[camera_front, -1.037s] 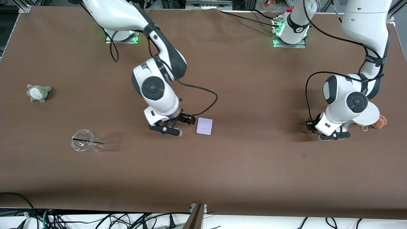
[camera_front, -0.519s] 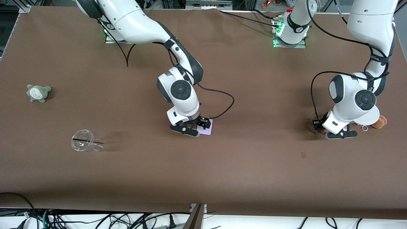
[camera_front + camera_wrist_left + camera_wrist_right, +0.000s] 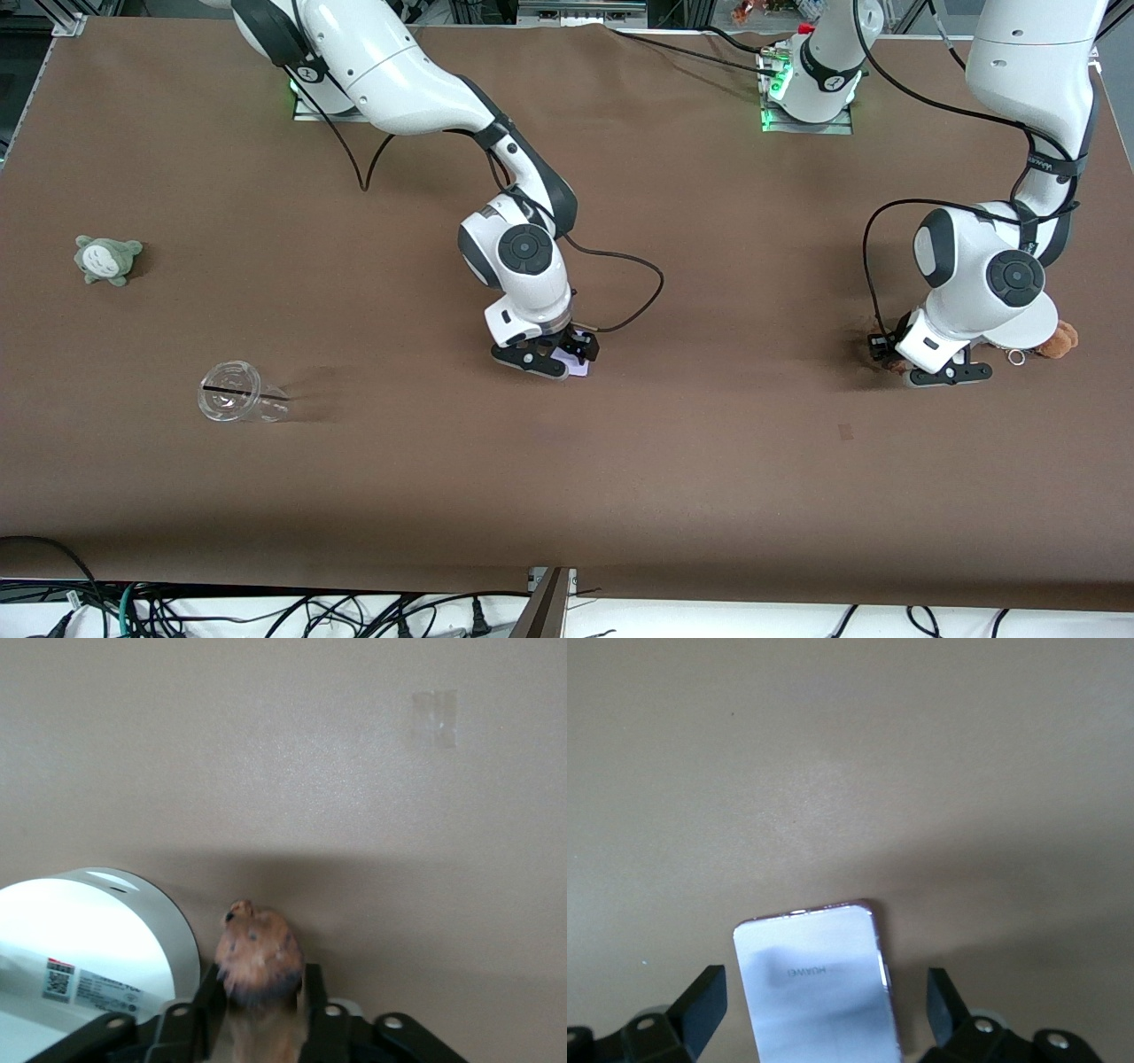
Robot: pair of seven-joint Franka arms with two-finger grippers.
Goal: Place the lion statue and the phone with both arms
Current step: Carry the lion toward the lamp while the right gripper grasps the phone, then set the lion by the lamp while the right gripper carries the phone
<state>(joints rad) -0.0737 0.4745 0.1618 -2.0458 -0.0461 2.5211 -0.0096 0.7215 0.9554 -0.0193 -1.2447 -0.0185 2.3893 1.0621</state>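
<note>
**Phone and lion statue under both grippers**

Phone (image 3: 813,979) lies flat mid-table, and the right gripper (image 3: 556,356) sits low over it with fingers (image 3: 700,1005) spread wide on either side, apparently set to pinch its long edges. Toward the left arm's end, the lion statue (image 3: 258,961) sits between the left gripper's (image 3: 921,365) closed-in fingers, just beside the white round stand (image 3: 97,948).

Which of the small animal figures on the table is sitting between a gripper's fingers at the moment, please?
The lion statue, reddish-brown, sits between the left gripper's fingers beside the white round stand. The tan-brown plush and grey-green plush lie untouched.
</note>
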